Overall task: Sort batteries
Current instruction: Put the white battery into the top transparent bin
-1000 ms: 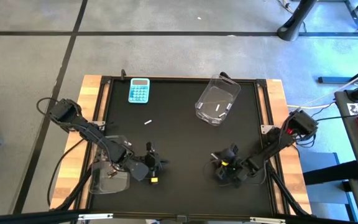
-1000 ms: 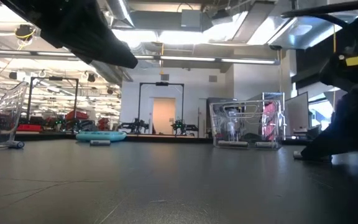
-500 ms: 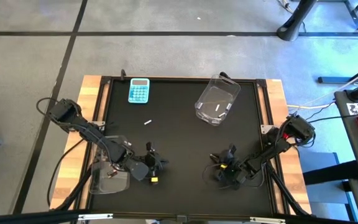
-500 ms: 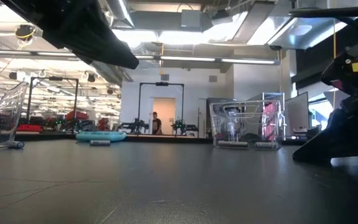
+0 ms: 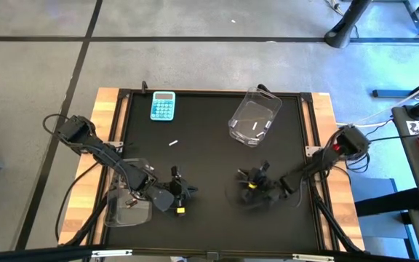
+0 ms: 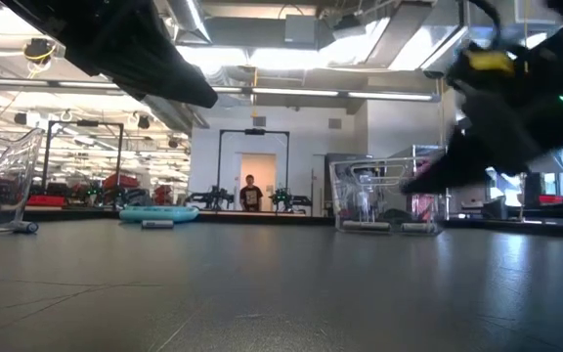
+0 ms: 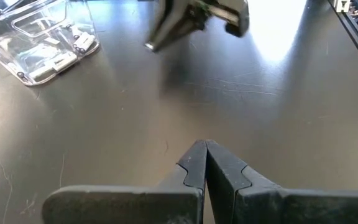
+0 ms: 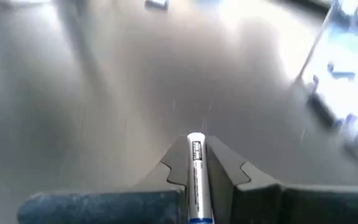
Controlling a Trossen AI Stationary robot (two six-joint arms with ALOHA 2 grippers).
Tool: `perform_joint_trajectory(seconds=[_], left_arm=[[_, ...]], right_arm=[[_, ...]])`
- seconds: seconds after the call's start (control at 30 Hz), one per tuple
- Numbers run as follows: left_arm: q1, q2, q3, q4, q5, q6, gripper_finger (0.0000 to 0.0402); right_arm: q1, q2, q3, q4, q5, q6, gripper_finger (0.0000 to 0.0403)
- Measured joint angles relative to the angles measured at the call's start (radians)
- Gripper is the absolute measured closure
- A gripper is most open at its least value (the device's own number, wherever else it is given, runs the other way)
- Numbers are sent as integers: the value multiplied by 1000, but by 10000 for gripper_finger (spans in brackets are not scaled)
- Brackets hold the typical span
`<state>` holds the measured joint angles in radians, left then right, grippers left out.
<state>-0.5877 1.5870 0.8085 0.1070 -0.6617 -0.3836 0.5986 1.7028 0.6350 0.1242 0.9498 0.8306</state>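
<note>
My right gripper (image 5: 244, 188) hangs over the near right part of the black mat, shut on a silvery-white battery (image 8: 195, 163). In the low view it is a blurred dark shape (image 6: 477, 147) above the table. My left gripper (image 5: 189, 192) waits shut and empty over the near left (image 7: 204, 148). One loose white battery (image 5: 172, 143) lies on its side on the mat. A clear bin (image 5: 254, 116) at the far right holds white batteries (image 7: 55, 59). Another clear bin (image 5: 128, 207) sits near left under my left arm. My right gripper pinches the white battery between its two fingers, with the battery lying along them. Its one end (image 8: 195, 138) shows at the fingertips, and its other end reaches back toward the wrist. The gripper slants down toward the mat, and the battery is lifted clear of it.
A light-blue calculator (image 5: 162, 105) lies at the far left of the mat. Wooden table edges (image 5: 106, 116) frame the mat. Bare mat stretches between the two grippers and the far bin. A person stands far off in the room (image 6: 251, 194).
My right gripper has risen off the mat and swung toward the table's left and far side, turning as it went. It shows blurred from the motion.
</note>
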Motion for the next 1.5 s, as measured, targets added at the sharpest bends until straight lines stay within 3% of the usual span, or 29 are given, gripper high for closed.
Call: perform_joint_trajectory(seconds=[0.17, 0.27, 0.5, 0.67, 0.8, 0.93, 1.5], left_arm=[[0, 0, 0, 0, 0, -2, 400], [0, 0, 0, 0, 0, -2, 400], [0, 0, 0, 5, 0, -9, 400], [0, 0, 0, 9, 0, -10, 400], [0, 0, 0, 9, 0, -10, 400], [0, 0, 0, 9, 0, -10, 400], [0, 0, 0, 9, 0, -10, 400]], right_arm=[[-126, -116, 61, 6, -29, -248, 376], [-229, -206, 89, 7, -105, -421, 376], [-621, -373, 99, -113, -448, -554, 376], [-911, -362, 88, -208, -701, -571, 376], [-1051, -312, 72, -193, -857, -584, 376], [-1121, -256, 72, -186, -923, -612, 376], [-1205, -95, 72, -178, -955, -706, 368]])
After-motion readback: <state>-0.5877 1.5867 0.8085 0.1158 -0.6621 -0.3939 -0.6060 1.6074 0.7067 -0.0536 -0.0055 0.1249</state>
